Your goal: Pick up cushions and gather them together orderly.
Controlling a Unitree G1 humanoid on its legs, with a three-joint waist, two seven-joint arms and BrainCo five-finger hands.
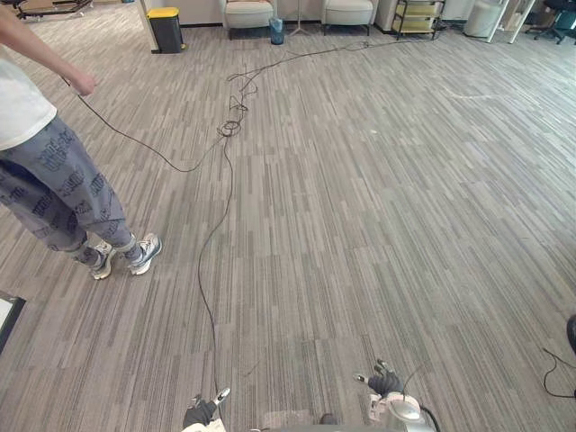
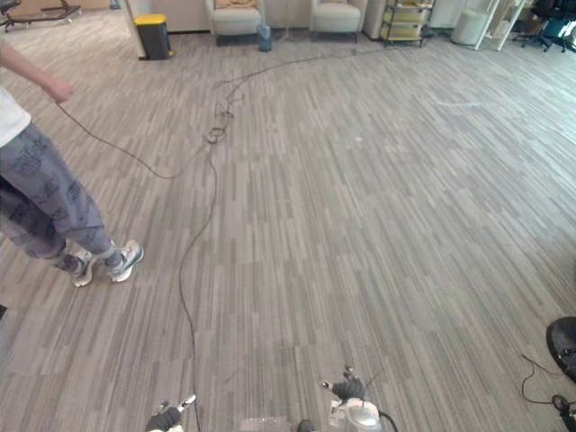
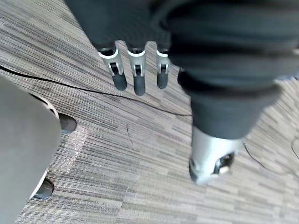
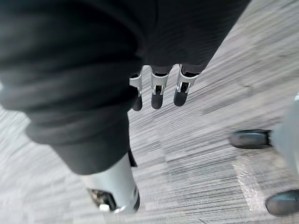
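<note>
My left hand point(image 1: 200, 412) hangs low at the bottom edge of the left eye view, over grey striped carpet. In the left wrist view its fingers point(image 3: 134, 74) point straight down and hold nothing. My right hand point(image 1: 385, 382) hangs a little to the right of it, also well above the carpet. Its fingers point(image 4: 158, 91) are straight too, with nothing in them. Far off at the back wall stand two pale armchairs point(image 1: 249, 13), the left one with a tan cushion-like thing point(image 2: 236, 4) on its seat.
A person point(image 1: 54, 180) in grey trousers and sneakers stands at the left. At the back are a black bin with a yellow lid point(image 1: 166, 27), a small blue water jug and a shelf cart point(image 1: 416, 16). A dark round base point(image 2: 565, 346) lies at the right edge.
</note>
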